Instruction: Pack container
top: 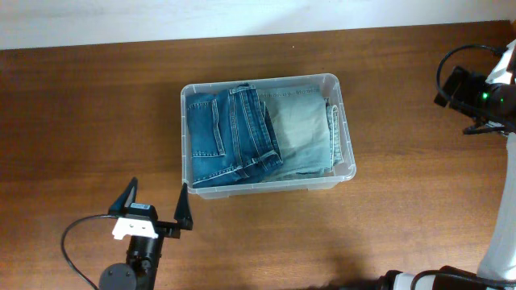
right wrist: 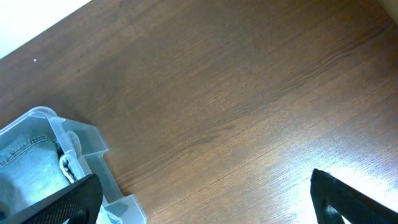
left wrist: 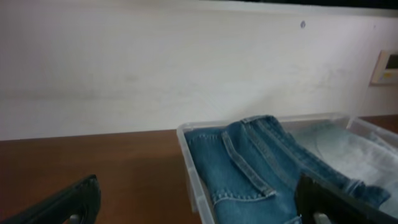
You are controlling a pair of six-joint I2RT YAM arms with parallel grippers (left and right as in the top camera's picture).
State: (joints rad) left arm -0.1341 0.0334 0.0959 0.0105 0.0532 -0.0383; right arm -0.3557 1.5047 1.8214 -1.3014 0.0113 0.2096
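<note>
The clear plastic container (top: pixel 347 121) stands at the table's middle. Inside lie folded dark blue jeans (top: pixel 226 133) on the left and a folded pale blue pair (top: pixel 302 129) on the right. My left gripper (top: pixel 157 208) is open and empty, just off the container's front left corner. In the left wrist view (left wrist: pixel 199 208) its fingers frame the container's rim (left wrist: pixel 186 149) and the dark jeans (left wrist: pixel 249 162). My right arm (top: pixel 484 93) is high at the table's right edge. Its gripper (right wrist: pixel 205 199) is open and empty above bare wood, with a container corner (right wrist: pixel 87 140) at lower left.
The brown wooden table (top: pixel 81 121) runs all round the container. A white wall (left wrist: pixel 186 68) stands behind the table's far edge, with a wall plate (left wrist: pixel 387 67) at right. Black cables hang by the right arm (top: pixel 443 68).
</note>
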